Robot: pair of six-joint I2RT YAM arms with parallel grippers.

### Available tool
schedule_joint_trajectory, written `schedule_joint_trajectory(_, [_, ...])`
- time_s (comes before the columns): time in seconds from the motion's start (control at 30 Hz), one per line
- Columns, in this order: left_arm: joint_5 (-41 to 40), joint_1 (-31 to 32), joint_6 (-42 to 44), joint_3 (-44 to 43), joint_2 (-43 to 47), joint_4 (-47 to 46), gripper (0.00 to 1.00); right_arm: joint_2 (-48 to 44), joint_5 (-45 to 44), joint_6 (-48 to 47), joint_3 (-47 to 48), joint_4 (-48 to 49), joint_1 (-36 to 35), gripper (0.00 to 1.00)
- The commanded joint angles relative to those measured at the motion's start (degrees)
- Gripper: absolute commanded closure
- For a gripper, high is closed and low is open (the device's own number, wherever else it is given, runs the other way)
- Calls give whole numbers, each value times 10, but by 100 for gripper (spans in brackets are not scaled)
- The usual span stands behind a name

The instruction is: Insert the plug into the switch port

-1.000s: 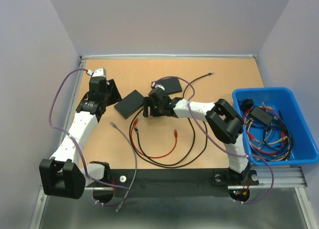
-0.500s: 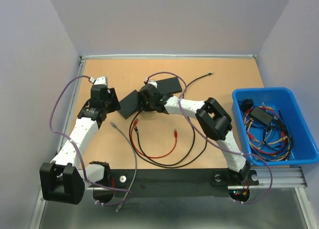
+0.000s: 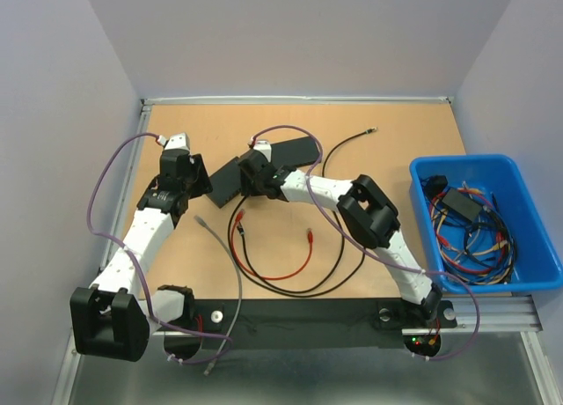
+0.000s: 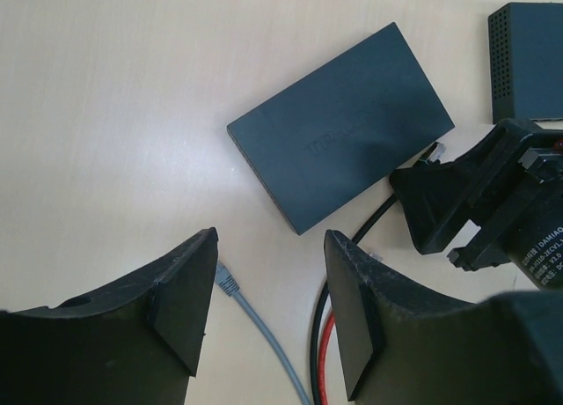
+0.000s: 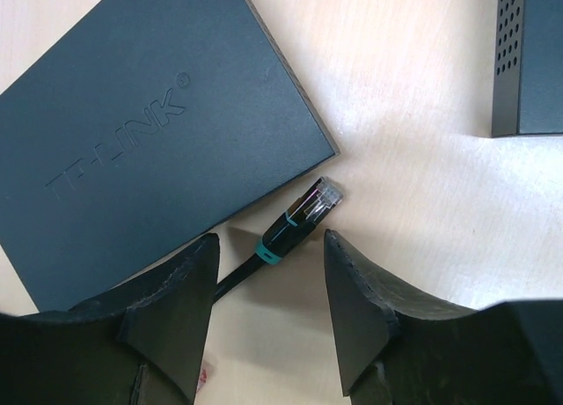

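A: Checked the right gripper [image 5: 271,246]?
B: Swung left across the worktop [image 3: 405,123] in the last second, toward its far edge left of the middle, and narrowed on the way. Ended roughly half open, straddling the clear plug with teal boot on the black cable [image 5: 308,213]. Clamped nothing yet, as far as seen.
A: Placed the plug relative to the flat dark-grey switch box [image 5: 149,150]?
B: Lay flat on the worktop along the box's edge, just beside one corner. Saw no ports in either wrist view, so couldn't tell which side carried them.
A: And the left gripper [image 4: 271,246]?
B: Barely moved. Stayed about half open and empty, hovering near the box above the grey cable's plug [image 4: 228,282].
A: Read that as?
B: Judged the grasp about to close and insertion not begun. Would need the plug turned toward the port side once lifted. Noted the black perforated box [image 5: 532,62] close by as a possible snag.
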State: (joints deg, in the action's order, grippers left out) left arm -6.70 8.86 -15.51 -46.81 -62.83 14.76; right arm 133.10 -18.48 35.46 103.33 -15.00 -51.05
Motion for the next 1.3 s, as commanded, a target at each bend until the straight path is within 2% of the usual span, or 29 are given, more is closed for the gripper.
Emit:
schedule_joint_trajectory(0.0, [-2, -2, 6, -2, 0, -19, 37, 52, -16, -7, 11, -74, -5, 44])
schedule_joint_trajectory(0.17, [-3, -2, 5, -2, -4, -20, 38, 82, -13, -7, 45, -89, -13, 48])
schedule_joint_trajectory(0.4, [-9, -2, 4, 1, -3, -18, 38, 96, -15, 1, 46, -98, -13, 63])
schedule_joint_trajectory(0.5, [-12, -2, 5, 0, -6, -17, 38, 96, -10, 2, 42, -99, -13, 81])
schedule_joint_trajectory(0.57, [-14, -2, 4, 2, -7, -16, 38, 95, -11, 4, 41, -99, -13, 89])
schedule_joint_trajectory(0.6, [-16, -2, 4, 2, -8, -15, 38, 93, -10, 3, 41, -99, -13, 97])
schedule_joint_trajectory(0.63, [-16, -2, 3, 1, -8, -15, 38, 88, -14, 3, 40, -99, -13, 100])
schedule_joint_trajectory(0.9, [-36, -2, 4, 1, 7, -18, 38, 21, -2, -21, 35, -97, -13, 99])
schedule_joint_trajectory(1.07, [-21, -2, 10, 0, 35, -29, 38, -66, 44, -42, 9, -79, -14, 100])
schedule_joint_trajectory(1.13, [0, -2, 13, -5, 54, -32, 38, -94, 67, -53, -9, -69, -17, 99])
schedule_joint_trajectory(1.27, [95, -2, -1, -3, 87, -57, 37, -175, 131, -77, -57, -38, -18, 100])
